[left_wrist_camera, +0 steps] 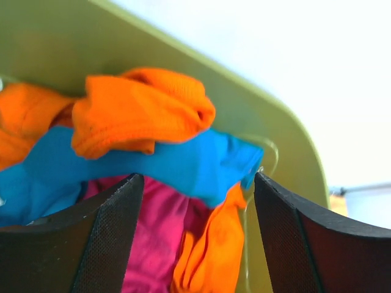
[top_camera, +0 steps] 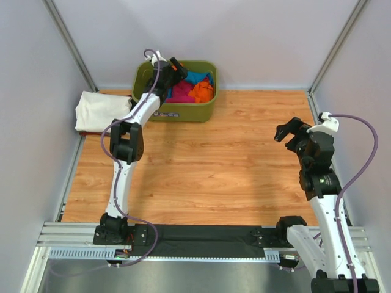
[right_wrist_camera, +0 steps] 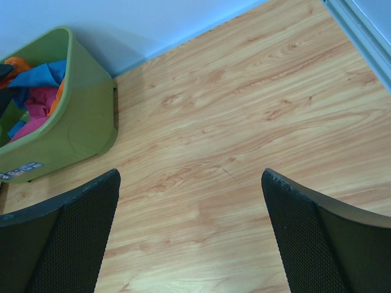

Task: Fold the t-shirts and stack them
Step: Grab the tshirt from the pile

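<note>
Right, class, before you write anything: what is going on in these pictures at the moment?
The left gripper reaches into the olive-green tub at the far left of the table. It is open just above the jumbled orange shirt, teal-blue shirt and pink shirt, and nothing is gripped yet. A white shirt lies folded beside the tub. The right gripper hangs open over the table's right side, holding nothing.

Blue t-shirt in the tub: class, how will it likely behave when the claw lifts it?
Probably floppy: the blue t-shirt lies crumpled and draped. It will likely drag the orange t-shirt lying over it. Probably light, being thin cloth.
</note>
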Available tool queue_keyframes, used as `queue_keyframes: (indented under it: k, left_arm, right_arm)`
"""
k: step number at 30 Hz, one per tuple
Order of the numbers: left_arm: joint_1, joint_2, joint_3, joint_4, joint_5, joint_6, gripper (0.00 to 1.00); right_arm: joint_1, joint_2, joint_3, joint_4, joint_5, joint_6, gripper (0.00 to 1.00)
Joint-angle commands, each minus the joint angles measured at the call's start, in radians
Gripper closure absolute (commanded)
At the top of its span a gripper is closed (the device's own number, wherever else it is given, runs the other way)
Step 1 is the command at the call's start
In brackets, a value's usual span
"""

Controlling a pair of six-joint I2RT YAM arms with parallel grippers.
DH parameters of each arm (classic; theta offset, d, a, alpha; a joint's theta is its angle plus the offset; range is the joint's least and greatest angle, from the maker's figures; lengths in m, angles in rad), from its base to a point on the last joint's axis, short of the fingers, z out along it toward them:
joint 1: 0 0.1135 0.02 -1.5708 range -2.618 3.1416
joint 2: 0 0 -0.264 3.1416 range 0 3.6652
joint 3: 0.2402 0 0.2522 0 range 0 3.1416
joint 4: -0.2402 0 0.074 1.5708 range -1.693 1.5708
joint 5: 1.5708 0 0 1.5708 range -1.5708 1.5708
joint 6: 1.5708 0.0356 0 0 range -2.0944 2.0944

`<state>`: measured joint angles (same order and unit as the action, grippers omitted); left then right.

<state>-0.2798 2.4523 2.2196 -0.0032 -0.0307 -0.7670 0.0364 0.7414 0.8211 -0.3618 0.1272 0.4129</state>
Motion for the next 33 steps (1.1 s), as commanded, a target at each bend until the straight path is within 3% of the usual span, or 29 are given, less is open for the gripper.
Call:
queue_keyframes:
  k: [1,8,10,11,13,14,16,20,33]
  left_arm:
    - [-0.001,0.039,0.063,0.138,-0.052,-0.040,0.22]
    - [-0.001,0.093,0.107,0.141,-0.089,-0.049,0.25]
    - [-0.001,0.103,0.118,0.140,-0.086,-0.052,0.32]
    - [-0.001,0.105,0.124,0.140,-0.084,-0.054,0.45]
    - [-0.001,0.096,0.124,0.134,-0.095,-0.052,0.62]
    - [-0.001,0.090,0.121,0.132,-0.101,-0.051,0.83]
    - [-0.001,0.062,0.118,0.126,-0.123,-0.040,1.00]
    - [-0.001,-0.007,0.120,0.111,-0.127,0.011,1.00]
    - [-0.001,-0.455,0.101,-0.060,-0.123,0.170,1.00]
  right_arm:
    - [0.002,-0.010,-0.013,0.003,0.038,-0.020,0.00]
    - [0.002,0.019,-0.005,0.004,0.046,-0.026,0.00]
    - [0.003,0.021,-0.004,0.003,0.051,-0.026,0.00]
    - [0.002,0.021,-0.005,0.004,0.052,-0.028,0.00]
    - [0.002,0.023,-0.002,0.001,0.055,-0.028,0.00]
    - [0.003,0.023,-0.002,-0.002,0.055,-0.028,0.00]
    - [0.002,0.021,0.001,-0.003,0.057,-0.028,0.00]
    - [0.002,0.026,0.001,-0.002,0.051,-0.022,0.00]
    - [0.003,0.013,0.102,-0.014,-0.035,0.009,0.00]
